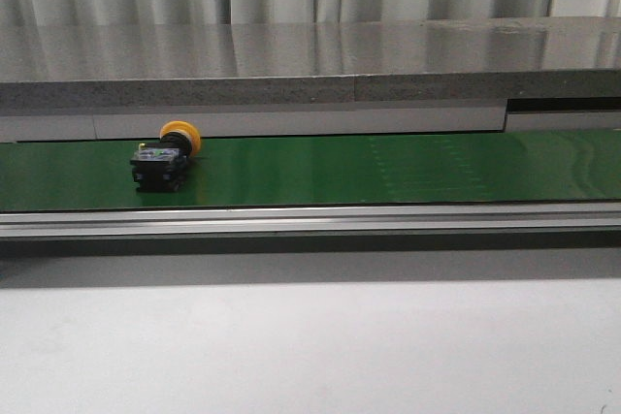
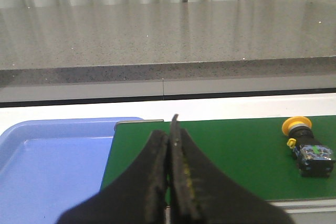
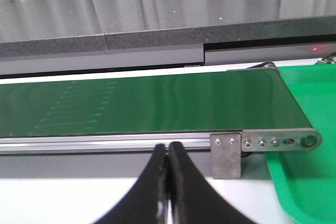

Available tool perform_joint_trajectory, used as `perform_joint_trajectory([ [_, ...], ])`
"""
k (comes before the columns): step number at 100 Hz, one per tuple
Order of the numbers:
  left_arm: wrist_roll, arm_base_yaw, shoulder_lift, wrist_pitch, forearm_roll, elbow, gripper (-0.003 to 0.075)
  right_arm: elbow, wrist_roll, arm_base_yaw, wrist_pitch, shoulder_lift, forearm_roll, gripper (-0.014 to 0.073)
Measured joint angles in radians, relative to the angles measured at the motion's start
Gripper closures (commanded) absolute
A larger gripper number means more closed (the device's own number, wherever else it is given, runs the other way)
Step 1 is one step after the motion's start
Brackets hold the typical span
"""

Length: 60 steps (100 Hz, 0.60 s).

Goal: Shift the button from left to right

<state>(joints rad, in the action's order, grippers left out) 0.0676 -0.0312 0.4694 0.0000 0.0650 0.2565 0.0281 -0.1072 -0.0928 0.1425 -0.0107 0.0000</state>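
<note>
The button (image 1: 165, 154) lies on its side on the green conveyor belt (image 1: 388, 170), left of the middle, yellow-orange cap toward the back, black body toward the front. It also shows in the left wrist view (image 2: 308, 147), off to one side of my left gripper (image 2: 169, 132). That gripper is shut and empty, over the belt's left end. My right gripper (image 3: 167, 148) is shut and empty, in front of the belt's metal rail near its right end. Neither gripper shows in the front view.
A blue tray (image 2: 52, 166) sits beside the belt's left end. A green tray (image 3: 310, 182) sits beside its right end, past the roller bracket (image 3: 262, 142). A grey stone ledge (image 1: 310, 70) runs behind the belt. White tabletop (image 1: 310, 346) lies in front.
</note>
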Motion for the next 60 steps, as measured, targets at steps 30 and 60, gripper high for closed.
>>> perform_joint_trajectory([
  [30, 0.0, 0.0, 0.0, 0.0, 0.0, 0.0, 0.0741, 0.0, 0.0, 0.0, -0.041, 0.0, 0.0, 0.0661],
  [60, 0.0, 0.0, 0.0, 0.0, 0.0, 0.0, 0.0741, -0.16, 0.0, 0.0, 0.029, 0.054, 0.015, 0.0661],
])
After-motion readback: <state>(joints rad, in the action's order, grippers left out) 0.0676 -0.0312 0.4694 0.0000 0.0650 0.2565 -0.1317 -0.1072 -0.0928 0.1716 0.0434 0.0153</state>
